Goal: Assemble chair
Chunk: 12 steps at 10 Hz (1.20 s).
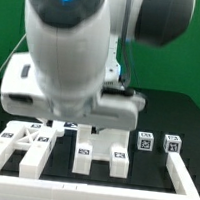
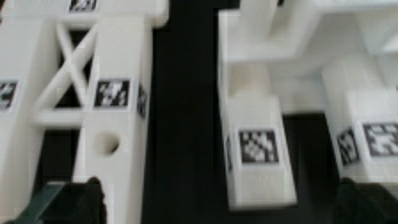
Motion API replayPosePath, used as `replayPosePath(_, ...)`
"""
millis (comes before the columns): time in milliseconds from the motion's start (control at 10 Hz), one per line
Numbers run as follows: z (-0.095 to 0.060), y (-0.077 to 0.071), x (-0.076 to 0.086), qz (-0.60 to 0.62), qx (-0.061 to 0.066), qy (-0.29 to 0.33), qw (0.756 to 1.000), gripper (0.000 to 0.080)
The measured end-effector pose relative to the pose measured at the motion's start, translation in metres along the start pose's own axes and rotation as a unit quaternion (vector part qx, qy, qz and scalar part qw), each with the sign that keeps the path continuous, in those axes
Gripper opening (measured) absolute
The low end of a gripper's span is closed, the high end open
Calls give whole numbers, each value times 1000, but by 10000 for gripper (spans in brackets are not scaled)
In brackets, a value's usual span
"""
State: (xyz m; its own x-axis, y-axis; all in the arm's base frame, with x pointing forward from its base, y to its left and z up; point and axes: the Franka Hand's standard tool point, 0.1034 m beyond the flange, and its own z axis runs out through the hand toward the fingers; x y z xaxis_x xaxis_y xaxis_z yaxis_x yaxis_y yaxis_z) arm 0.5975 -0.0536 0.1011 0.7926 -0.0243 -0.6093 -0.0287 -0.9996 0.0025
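progress: midway | white plastic X-braced panel (image 2: pixel 80 90), white tagged posts (image 2: pixel 258 100) joined to white seat piece | gripper (image 1: pixel 73 125) spread wide, empty

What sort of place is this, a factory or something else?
Probably a robotics research lab bench, not a factory: a large white robot arm hangs over a black table of white chair parts bearing black-and-white square tags, against a green backdrop.
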Motion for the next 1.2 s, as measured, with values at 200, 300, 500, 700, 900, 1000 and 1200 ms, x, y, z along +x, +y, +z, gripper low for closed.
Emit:
replayPosePath(200,-20,17,-5,-15,3,82,996,648)
replayPosePath(300,-17,32,-7,-16,6,123,992,648)
replayPosePath(500,2,54,-9,2,27,189,982,648)
replayPosePath(700,31,56,-11,30,44,258,965,648)
replayPosePath(900,33,60,-8,42,31,331,942,648)
replayPosePath(1000,34,60,-8,44,30,334,941,648)
replayPosePath(1200,37,61,-8,43,29,332,942,648)
